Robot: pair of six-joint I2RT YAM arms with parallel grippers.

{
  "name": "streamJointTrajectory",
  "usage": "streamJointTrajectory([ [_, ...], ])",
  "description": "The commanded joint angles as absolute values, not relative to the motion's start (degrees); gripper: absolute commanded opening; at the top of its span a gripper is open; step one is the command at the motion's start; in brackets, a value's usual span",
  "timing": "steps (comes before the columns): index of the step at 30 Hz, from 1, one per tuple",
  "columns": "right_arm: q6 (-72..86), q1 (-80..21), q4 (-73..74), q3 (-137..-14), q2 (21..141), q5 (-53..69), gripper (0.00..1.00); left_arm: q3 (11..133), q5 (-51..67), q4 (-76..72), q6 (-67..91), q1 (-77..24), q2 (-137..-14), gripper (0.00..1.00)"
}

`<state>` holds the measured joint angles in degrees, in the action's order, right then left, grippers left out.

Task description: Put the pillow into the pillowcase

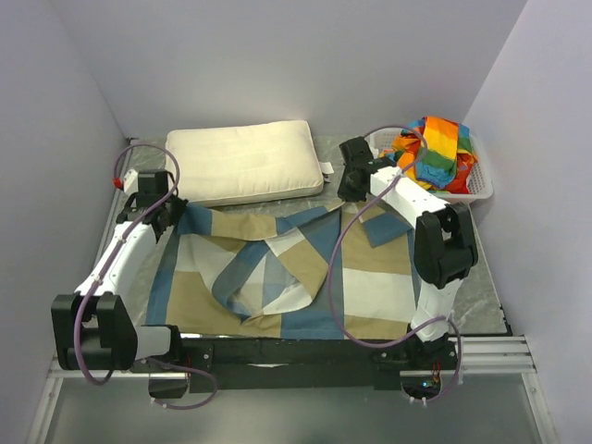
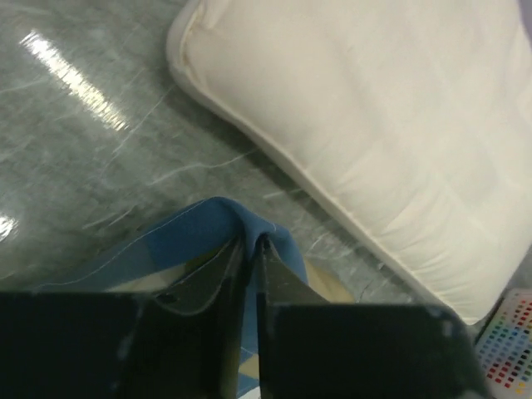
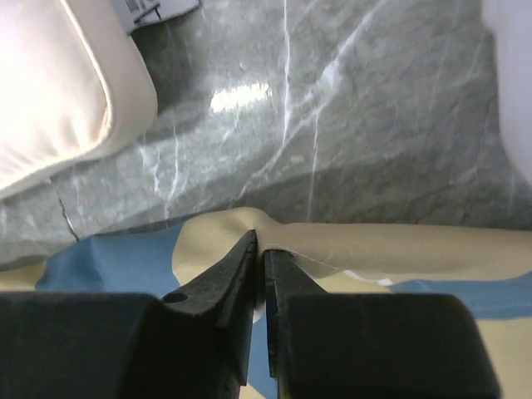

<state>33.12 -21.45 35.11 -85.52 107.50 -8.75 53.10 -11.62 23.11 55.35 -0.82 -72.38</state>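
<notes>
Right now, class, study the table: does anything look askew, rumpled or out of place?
The pillowcase is not flat: its middle is folded over and bunched, and its far edge rises into peaks where the left gripper and right gripper pinch it. The pillow lies flat beyond it.

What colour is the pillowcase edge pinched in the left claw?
Blue: the pillowcase edge in the left claw, clearest in left wrist view.

On the left wrist feed I saw the pillow point(image 2: 399, 141) cut off by the top and right edges, and the pillowcase point(image 2: 191, 237) fold was in plain view at the left gripper point(image 2: 254, 246). The tag point(image 3: 158, 7) on the right wrist feed was cropped, its print unreadable.
</notes>
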Motion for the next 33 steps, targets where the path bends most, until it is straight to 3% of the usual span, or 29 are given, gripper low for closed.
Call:
streamJointTrajectory([
  [1,31.8,-20.0,31.7,-89.5,107.2,-11.1,0.15,54.8,-8.3,13.9,55.7,-0.2,-74.0,0.18],
  [4,31.3,-19.0,34.1,-91.3,108.0,-13.7,0.15,56.7,-9.7,13.6,54.1,-0.2,-74.6,0.41],
  [6,31.0,-19.1,32.4,-88.4,106.3,-13.5,0.22,58.1,-12.2,13.4,52.4,-0.2,-74.4,0.57],
  [8,30.9,-19.0,30.3,-86.4,104.6,-11.9,0.33,61.2,-14.5,13.4,50.2,-0.2,-74.7,0.76],
  [11,30.9,-19.2,29.1,-83.5,102.5,-10.7,0.5,65.7,-11.3,9.9,45.9,-1.0,-77.7,0.89],
  [16,31.4,-19.2,25.1,-76.7,93.6,-8.8,0.84,86.4,-20.8,17.5,34.7,-14.2,-91.9,0.98],
  [24,37.9,-19.6,12.7,-54.1,77.8,-3.8,0.9,109.8,-30.6,20.2,21.7,-29.2,-117.3,0.99],
  [33,38.5,-19.6,7.1,-40.2,72.2,-4.4,0.92,118.3,-31.4,14.6,14.9,-34.6,-134.0,0.99],
])
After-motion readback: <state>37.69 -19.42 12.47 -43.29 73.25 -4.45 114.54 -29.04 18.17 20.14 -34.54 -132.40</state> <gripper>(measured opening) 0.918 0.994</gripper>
